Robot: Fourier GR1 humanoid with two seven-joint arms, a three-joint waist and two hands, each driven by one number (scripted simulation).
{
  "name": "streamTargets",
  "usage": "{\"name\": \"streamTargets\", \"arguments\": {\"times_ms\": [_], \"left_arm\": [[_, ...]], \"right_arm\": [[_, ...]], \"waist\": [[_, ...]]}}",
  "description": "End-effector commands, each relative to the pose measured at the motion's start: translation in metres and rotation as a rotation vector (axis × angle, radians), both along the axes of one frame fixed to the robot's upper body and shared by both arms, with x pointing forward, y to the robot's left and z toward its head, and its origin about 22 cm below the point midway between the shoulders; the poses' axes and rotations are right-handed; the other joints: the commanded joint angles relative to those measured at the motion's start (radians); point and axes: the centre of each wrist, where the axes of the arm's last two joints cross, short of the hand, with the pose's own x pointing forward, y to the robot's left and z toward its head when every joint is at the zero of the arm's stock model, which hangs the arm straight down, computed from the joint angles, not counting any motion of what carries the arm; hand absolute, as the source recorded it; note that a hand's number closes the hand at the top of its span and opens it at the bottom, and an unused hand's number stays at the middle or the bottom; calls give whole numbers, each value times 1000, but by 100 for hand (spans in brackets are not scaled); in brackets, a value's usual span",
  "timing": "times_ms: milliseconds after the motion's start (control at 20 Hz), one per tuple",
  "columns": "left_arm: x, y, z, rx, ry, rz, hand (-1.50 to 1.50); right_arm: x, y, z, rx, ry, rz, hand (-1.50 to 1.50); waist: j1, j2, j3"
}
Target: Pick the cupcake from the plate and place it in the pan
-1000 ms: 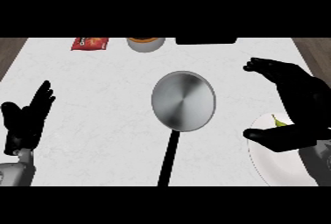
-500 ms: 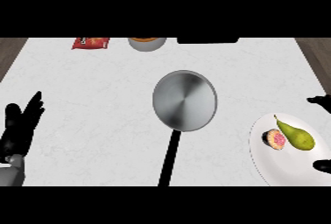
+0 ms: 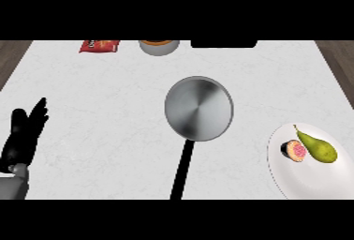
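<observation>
pink-topped cupcake [image 3: 296, 151] on white plate [image 3: 294, 180], well right of steel pan [image 3: 198, 108]

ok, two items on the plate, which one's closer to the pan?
The cupcake, small and round with a pink top. It sits on the plate's left part, toward the pan; the green pear lies just right of it.

The right hand is gone from the shot entirely — a second ago it loomed over the plate [image 3: 290, 180], half a second ago only fingertips showed at the right edge. With it out of the way, the cupcake [image 3: 295, 151] and the pear [image 3: 317, 147] sit fully exposed on the plate. At the left edge the left hand [image 3: 24, 136] has slid slightly lower and outward — fingers straight, pointing up.
</observation>
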Motion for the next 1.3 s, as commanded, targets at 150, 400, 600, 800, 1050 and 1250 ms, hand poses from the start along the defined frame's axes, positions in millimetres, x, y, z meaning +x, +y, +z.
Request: {"name": "streamTargets", "arguments": {"times_ms": [150,400,600,800,1050,1250], "left_arm": [[3,-8,3,22,3,-13,0],[-1,5,0,13,6,0,0],[-8,-8,-7,0,6,-31,0],[7,-10,6,10,0,-2,0],[-10,0,-8,11,7,-15,0],[5,6,-7,-5,9,-10,0]], "right_arm": [[-4,24,35,-441,-41,84,-150],[-15,52,12,-630,-59,38,-150],[-22,63,-12,-729,-47,41,-150],[-30,89,-20,-775,-3,35,-150],[-17,75,-59,-815,-1,16,-150],[-20,58,-43,-869,-38,-28,-150]], "waist": [[2,-4,-2],[2,-3,-2],[7,-2,-1],[1,-2,-2],[10,-1,-1],[1,-1,-2]]}}
